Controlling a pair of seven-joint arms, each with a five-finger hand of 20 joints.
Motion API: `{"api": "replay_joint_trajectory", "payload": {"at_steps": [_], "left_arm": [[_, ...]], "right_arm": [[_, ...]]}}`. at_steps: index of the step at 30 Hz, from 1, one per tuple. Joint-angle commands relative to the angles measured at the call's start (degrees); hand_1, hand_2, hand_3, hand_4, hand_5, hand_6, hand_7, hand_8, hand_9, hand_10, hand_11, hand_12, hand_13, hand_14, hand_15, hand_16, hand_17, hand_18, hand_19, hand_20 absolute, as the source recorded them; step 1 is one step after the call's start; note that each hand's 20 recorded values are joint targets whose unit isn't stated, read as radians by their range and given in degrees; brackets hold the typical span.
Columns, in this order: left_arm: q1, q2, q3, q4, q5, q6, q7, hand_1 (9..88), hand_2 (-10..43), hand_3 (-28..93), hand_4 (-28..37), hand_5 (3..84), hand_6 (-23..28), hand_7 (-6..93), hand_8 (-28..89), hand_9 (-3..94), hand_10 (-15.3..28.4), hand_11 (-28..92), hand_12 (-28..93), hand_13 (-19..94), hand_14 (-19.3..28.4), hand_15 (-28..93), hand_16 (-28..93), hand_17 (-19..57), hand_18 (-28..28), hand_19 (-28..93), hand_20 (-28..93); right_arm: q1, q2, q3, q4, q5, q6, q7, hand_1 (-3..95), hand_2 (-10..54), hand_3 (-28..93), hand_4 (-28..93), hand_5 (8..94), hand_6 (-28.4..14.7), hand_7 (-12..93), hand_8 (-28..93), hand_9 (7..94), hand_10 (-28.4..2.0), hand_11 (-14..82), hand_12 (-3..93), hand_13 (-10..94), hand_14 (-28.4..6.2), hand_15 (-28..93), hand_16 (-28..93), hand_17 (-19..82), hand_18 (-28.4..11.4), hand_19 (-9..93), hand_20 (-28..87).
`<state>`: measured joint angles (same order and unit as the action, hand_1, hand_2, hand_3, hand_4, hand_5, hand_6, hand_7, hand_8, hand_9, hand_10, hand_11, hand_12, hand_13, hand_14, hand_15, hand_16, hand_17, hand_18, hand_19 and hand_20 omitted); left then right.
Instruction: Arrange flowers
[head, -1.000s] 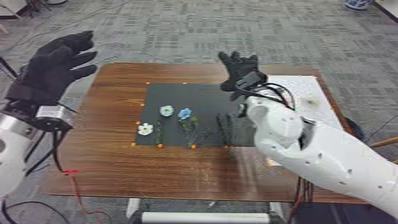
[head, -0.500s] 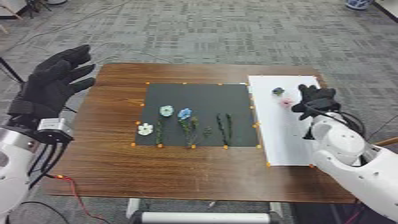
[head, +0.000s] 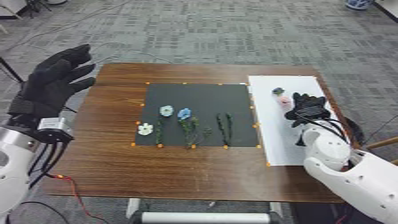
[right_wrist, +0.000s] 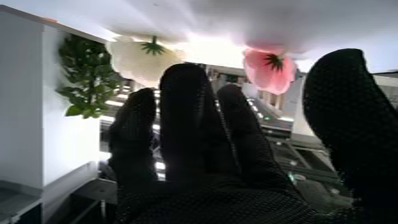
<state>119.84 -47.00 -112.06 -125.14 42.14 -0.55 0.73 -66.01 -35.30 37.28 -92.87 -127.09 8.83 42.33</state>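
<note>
Pink soft-petalled flower (right_wrist: 269, 70) lies on the white board (head: 277, 135), right side of the brown wooden worktop (head: 169, 172), just beside the right hand (head: 306, 107). That hand: fingers extended, holding nothing; left hand (head: 55, 75) also empty, fingers loose. 1 blue flower (head: 184, 113) and 2 slim dark-green stems (head: 228, 129) lie on the black mat (head: 178, 93). Guessing artificial: light, petals soft and easily crushed, stems thin and springy. Pinch stem just under bloom, light force; thin stem may roll or twist.
</note>
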Motion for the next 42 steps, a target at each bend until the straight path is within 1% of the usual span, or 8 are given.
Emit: {"api": "replay_joint_trajectory", "payload": {"at_steps": [1,19,23,27,30,35,39,42], "left_arm": [[0.19,-0.16,-0.47,-0.45,0.07,0.64,-0.32,24.8,-4.1,71,-25.5,25.0,1.8,20.4,-9,17.4,9.5,15,19,7,12.5,39,-4,-13.5,20.3,40,9],[-0.89,0.53,0.64,0.14,-0.05,-0.14,-0.22,24.8,-3.9,71,-25.6,24.9,1.8,20.4,-9,17.4,9.4,15,19,6,12.5,39,-4,-13.5,20.3,40,9],[-0.53,0.60,0.16,-0.02,-0.08,-0.19,-0.16,24.8,-3.8,71,-25.7,24.9,1.8,20.3,-9,17.4,9.4,15,19,6,12.6,39,-4,-13.5,20.3,40,9],[-0.23,0.68,-0.17,-0.04,-0.03,-0.39,-0.16,24.8,-3.7,71,-25.6,25.0,1.8,20.2,-9,17.4,9.4,15,19,6,12.6,39,-4,-13.5,20.3,40,9],[0.55,0.45,-0.75,-0.32,-0.01,-0.39,-0.25,24.8,-3.7,71,-25.6,25.0,1.9,20.1,-9,17.4,9.4,15,19,6,12.6,39,-4,-13.6,20.3,40,9],[6.33,-1.17,-4.76,-1.87,0.00,-0.03,-0.27,24.7,-3.7,71,-25.5,24.9,1.9,20.1,-9,17.4,9.5,15,19,6,12.6,39,-3,-13.6,20.3,40,9],[12.15,-3.96,-7.97,-3.70,-0.21,0.78,-0.53,24.6,-3.8,71,-25.4,24.8,1.9,20.0,-9,17.4,9.6,15,19,6,12.6,39,-3,-13.6,20.2,40,9],[14.61,-5.55,-8.94,-4.62,-0.01,1.37,-0.46,24.6,-3.9,71,-25.4,24.8,2.0,19.8,-9,17.4,9.6,15,19,6,12.6,39,-3,-13.6,20.3,40,9]], "right_arm": [[5.42,-1.04,-3.98,2.79,-0.02,1.68,-0.86,25.6,-9.5,92,-28,34.0,-9.5,20,-9,39.3,-13.9,21.0,19.9,48,-10.8,82,20,19,-22.0,78,56],[14.57,-4.27,-14.02,9.14,0.52,2.68,-3.90,29.1,-9.5,91,-28,46.5,-0.8,28,-15,45.6,-7.9,22.9,19.0,58,-8.5,80,22,22,-21.8,78,55],[15.55,-4.56,-16.28,9.79,-0.42,3.47,-2.83,35.1,-9.5,89,-28,58.1,4.3,33,-18,66.3,-6.4,26.0,19.2,62,-7.0,79,24,24,-21.1,79,55],[15.84,-4.15,-17.60,9.51,-1.12,6.05,-2.76,44.6,-9.5,82,-28,65.1,4.4,44,-6,79.7,-4.6,14.1,39.0,66,-5.9,78,26,27,-20.6,80,55],[15.66,-3.32,-17.50,7.99,-0.90,8.08,-3.38,48.7,-9.5,86,-28,71.3,4.0,46,-3,85.7,-3.4,15.4,46.2,70,-4.5,76,31,30,-20.2,82,54],[16.95,-2.17,-17.81,3.66,-2.67,12.71,-4.01,46.3,-9.5,90,-24,74.2,2.8,47,-2,87.4,-2.9,19.7,48.9,73,-3.5,74,34,32,-20.1,83,54],[18.87,-2.28,-18.68,-0.73,-3.14,17.91,-6.00,47.2,-9.5,90,-23,75.7,2.2,46,-4,87.9,-3.2,21.2,49.0,74,-2.8,74,35,32,-20.0,83,54],[21.16,-3.96,-20.54,-3.65,-2.64,20.24,-7.06,47.6,-9.5,90,-24,76.3,2.0,45,-4,88.0,-3.2,21.6,48.8,74,-2.6,74,35,32,-20.0,82,54]]}}
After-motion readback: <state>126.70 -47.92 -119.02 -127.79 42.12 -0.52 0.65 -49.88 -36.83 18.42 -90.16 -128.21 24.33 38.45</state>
